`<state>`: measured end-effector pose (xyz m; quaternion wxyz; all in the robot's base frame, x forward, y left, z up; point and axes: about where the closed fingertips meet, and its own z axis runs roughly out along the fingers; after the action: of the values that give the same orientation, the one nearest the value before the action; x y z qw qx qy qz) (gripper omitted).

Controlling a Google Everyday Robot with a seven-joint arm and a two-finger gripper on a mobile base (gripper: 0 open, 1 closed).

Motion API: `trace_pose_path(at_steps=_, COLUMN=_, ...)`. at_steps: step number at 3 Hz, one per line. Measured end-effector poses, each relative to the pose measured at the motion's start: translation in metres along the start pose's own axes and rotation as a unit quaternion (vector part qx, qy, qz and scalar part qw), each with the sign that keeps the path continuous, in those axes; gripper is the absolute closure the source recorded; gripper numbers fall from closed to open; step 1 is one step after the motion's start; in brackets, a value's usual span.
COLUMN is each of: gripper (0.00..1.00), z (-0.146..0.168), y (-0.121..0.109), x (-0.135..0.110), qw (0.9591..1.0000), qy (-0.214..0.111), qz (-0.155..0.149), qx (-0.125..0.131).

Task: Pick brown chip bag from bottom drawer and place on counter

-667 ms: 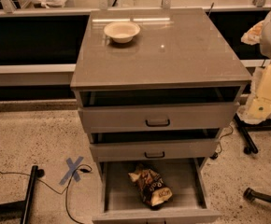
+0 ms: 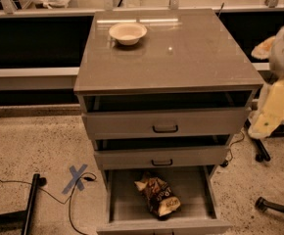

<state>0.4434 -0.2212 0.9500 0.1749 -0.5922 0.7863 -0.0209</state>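
The brown chip bag [image 2: 157, 196] lies crinkled on the floor of the open bottom drawer [image 2: 122, 199], towards its front and middle. The two upper grey drawers are pulled out partway above it. The counter [image 2: 181, 58] is the cabinet's glossy grey-brown top. My gripper [image 2: 261, 125] is at the pale end of my arm, at the right edge of the view. It hangs beside the cabinet's right side above the height of the counter, well away from the bag and holding nothing that I can see.
A round cream bowl [image 2: 127, 33] stands at the counter's back left. A blue tape cross [image 2: 77, 178] and a black cable [image 2: 44, 195] lie on the speckled floor at left. Black chair legs [image 2: 274, 205] stand at right. A low shelf runs behind the cabinet.
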Motion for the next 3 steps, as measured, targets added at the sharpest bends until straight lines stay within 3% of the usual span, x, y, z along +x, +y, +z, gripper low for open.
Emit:
trace_pose_path(at_steps=1, gripper=0.0, z=0.062, y=0.033, x=0.024, qw=0.9977, qy=-0.059, qz=0.018, qx=-0.027)
trace_pose_path(at_steps=2, gripper=0.0, z=0.114, y=0.047, x=0.059, qw=0.9947, qy=-0.081, qz=0.041, qx=-0.048)
trace_pose_path(at_steps=3, gripper=0.0, z=0.122, y=0.045, x=0.06, qw=0.9943, qy=-0.085, qz=0.042, qx=-0.049)
